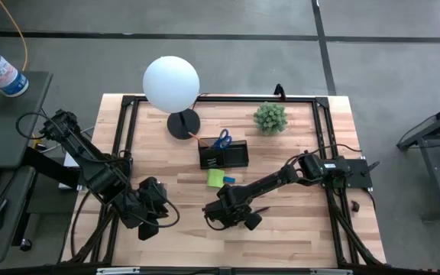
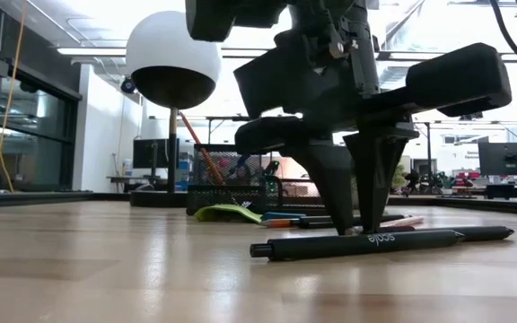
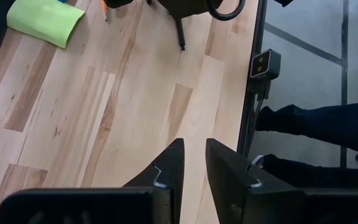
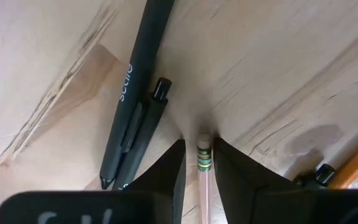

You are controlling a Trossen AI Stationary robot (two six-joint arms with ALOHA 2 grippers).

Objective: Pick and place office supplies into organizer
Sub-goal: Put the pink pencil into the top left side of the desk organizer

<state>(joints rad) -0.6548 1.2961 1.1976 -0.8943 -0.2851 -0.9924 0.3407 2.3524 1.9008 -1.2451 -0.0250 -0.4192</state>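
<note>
The dark organizer (image 1: 224,156) stands mid-table with blue-handled scissors (image 1: 221,139) in it. A lime-green sticky-note pad (image 1: 215,177) and a small blue block (image 1: 228,179) lie just in front of it. My right gripper (image 4: 199,146) points straight down at the table, slightly open. Its fingers stand on either side of the eraser end of a pale pencil (image 4: 204,171) that lies flat on the wood. Two black pens (image 4: 138,81) lie beside it, and an orange pencil (image 4: 356,167) lies on the other side. My left gripper (image 3: 194,165) hangs above the near left of the table, narrowly open and empty. My right gripper straddles the pencil's eraser end (image 4: 204,146) from above, fingers across the pencil, which lies flat on the table. One finger (image 4: 229,171) stands right against the pencil and the other shows a thin gap. Whether it touches the pencil I cannot tell.
A white globe lamp (image 1: 171,84) on a round black base and a small green plant (image 1: 270,117) stand at the far side. A black pen (image 2: 375,242) lies in front of the right fingers. A person's dark-clad legs (image 3: 328,124) show beyond the table's edge.
</note>
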